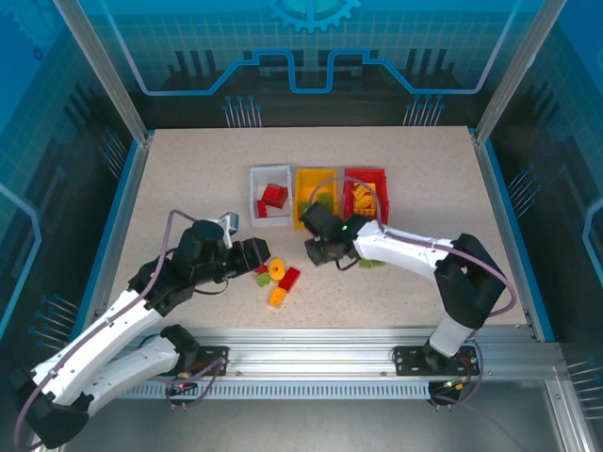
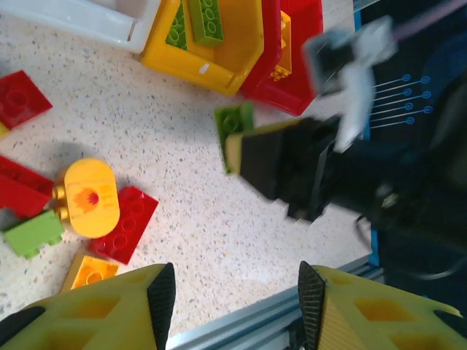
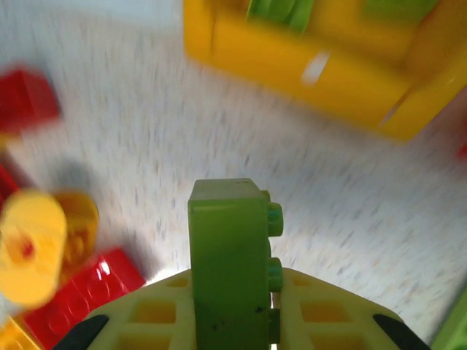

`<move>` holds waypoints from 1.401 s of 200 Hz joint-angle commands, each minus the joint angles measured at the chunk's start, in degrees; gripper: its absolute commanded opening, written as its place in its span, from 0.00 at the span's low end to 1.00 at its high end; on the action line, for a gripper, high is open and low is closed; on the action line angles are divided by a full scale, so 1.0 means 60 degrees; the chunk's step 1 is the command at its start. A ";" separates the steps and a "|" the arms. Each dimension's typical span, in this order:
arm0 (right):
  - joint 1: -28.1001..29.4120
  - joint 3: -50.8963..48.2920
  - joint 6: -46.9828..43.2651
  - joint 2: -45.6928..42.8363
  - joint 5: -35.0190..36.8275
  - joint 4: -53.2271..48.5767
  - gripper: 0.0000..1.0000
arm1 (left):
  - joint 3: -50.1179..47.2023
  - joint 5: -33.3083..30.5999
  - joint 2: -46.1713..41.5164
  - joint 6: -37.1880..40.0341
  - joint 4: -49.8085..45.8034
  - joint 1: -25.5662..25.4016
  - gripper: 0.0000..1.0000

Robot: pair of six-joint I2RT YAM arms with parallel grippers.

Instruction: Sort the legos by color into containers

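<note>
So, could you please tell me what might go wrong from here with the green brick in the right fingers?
The green brick stands tall above the right fingers, gripped only at its lower part, so it might tilt or slip before reaching the yellow bin. The left fingers hover nearby; the arms could collide.

— Where are you working?
— You're in a robot lab cell: a speckled surface [image 1: 188, 179] boxed in by aluminium posts [image 1: 102, 68], blue circuit-print panels [image 1: 424, 38], and a slotted rail [image 1: 311, 360] in front.
</note>
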 commanded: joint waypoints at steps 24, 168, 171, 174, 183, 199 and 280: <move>-0.1266 0.2835 0.0389 0.2054 -0.0497 -0.0726 0.16 | 0.1134 -0.0955 0.1789 0.1078 0.1258 -0.0308 0.52; -0.2233 0.6544 -0.0042 0.4236 -0.1057 -0.1874 0.50 | 0.1921 -0.1746 0.3033 0.1459 0.1018 -0.1201 0.52; -0.2219 0.6502 -0.0054 0.4147 -0.1048 -0.1849 0.51 | 0.1934 -0.1774 0.3026 0.1456 0.0974 -0.1211 0.52; -0.2212 0.6456 -0.0074 0.4050 -0.1037 -0.1828 0.52 | 0.1930 -0.1798 0.3008 0.1443 0.0930 -0.1223 0.52; -0.2196 0.6391 -0.0102 0.3834 -0.1032 -0.1782 0.53 | 0.1902 -0.1873 0.2961 0.1411 0.0788 -0.1270 0.52; -0.2170 0.6373 -0.0150 0.3462 -0.0975 -0.1883 0.52 | 0.1866 -0.1979 0.2836 0.1334 0.0559 -0.1282 0.52; -0.1326 0.2389 -0.0588 -0.1115 -0.0703 -0.0209 0.49 | 0.1767 -0.2134 0.2248 0.1354 -0.1499 -0.1289 0.52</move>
